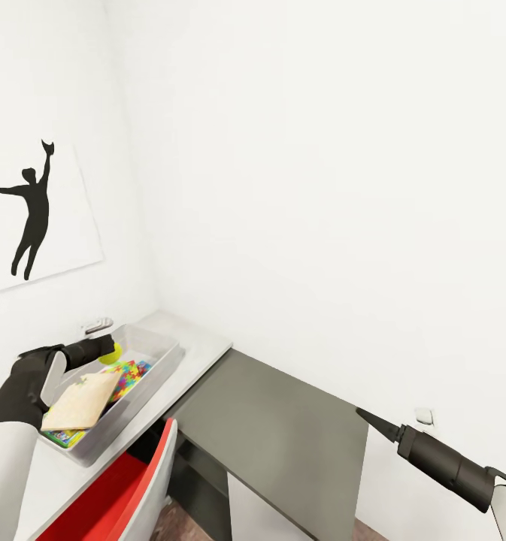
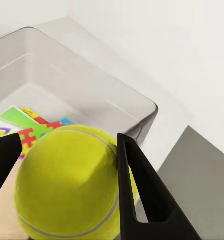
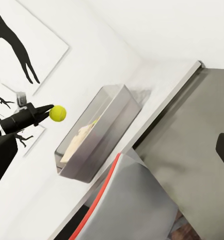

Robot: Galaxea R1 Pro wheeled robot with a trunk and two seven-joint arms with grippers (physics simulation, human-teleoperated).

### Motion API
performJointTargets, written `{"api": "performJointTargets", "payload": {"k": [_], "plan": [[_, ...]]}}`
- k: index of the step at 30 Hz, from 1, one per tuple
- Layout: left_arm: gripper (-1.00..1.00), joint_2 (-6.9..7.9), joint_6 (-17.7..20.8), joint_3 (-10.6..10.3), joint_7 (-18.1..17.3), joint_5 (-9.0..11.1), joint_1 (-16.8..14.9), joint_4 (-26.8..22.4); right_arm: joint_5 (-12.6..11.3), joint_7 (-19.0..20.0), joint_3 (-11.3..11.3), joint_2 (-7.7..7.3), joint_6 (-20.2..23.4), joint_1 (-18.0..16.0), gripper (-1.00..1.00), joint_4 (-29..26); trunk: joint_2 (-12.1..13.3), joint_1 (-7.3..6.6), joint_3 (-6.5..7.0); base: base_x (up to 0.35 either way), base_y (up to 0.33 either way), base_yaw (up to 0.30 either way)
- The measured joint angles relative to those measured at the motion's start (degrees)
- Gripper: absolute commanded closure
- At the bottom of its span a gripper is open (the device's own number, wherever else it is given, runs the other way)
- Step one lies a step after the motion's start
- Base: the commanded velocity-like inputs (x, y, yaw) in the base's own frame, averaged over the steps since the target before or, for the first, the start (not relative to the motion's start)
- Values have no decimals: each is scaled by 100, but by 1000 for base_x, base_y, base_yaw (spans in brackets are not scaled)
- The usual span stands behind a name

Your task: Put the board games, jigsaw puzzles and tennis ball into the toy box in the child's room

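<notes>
My left pincer point(image 2: 67, 170) is clamped on the tennis ball point(image 2: 67, 185), one black finger point(image 2: 141, 190) pressed against each side of the yellow-green ball, and I hold it in the air above the toy box point(image 1: 159, 361), over the end of the box nearest the wall. Below the ball, inside the pale grey bin, lie a jigsaw puzzle point(image 1: 128, 376) with its bright interlocking pattern, a beige flat box point(image 1: 80, 402) tilted on top of the pile, and a green and yellow edge of another flat box point(image 1: 65, 437) under it. The toy box stands on the light grey table point(image 1: 207, 342), close to the white wall, which carries a black silhouette picture point(image 1: 31, 210) of a reaching figure. A red and white chair point(image 1: 125, 488) is pushed up against the table's near edge. The table joins a lower dark grey shelf unit point(image 1: 283, 428). My right pincer point(image 1: 373, 421) hangs over that shelf unit, well apart from the box, its dark tips coming to a point; I cannot tell whether it is released or clenched.
</notes>
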Motion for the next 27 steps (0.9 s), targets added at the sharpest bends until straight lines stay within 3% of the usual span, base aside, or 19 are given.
{"api": "performJointTargets", "payload": {"k": [15,21,27], "plan": [[100,-20,1,-12,185,-20,0,0,0,0,0,0,0,0,-100,0,0,0,0,0,0,0],[100,-12,5,-433,461,-16,-11,6,0,0,0,0,0,0,-100,0,0,0,0,0,0,0],[100,-13,7,-528,504,-13,-184,63,0,0,0,0,0,0,-100,0,0,0,0,0,0,0]]}}
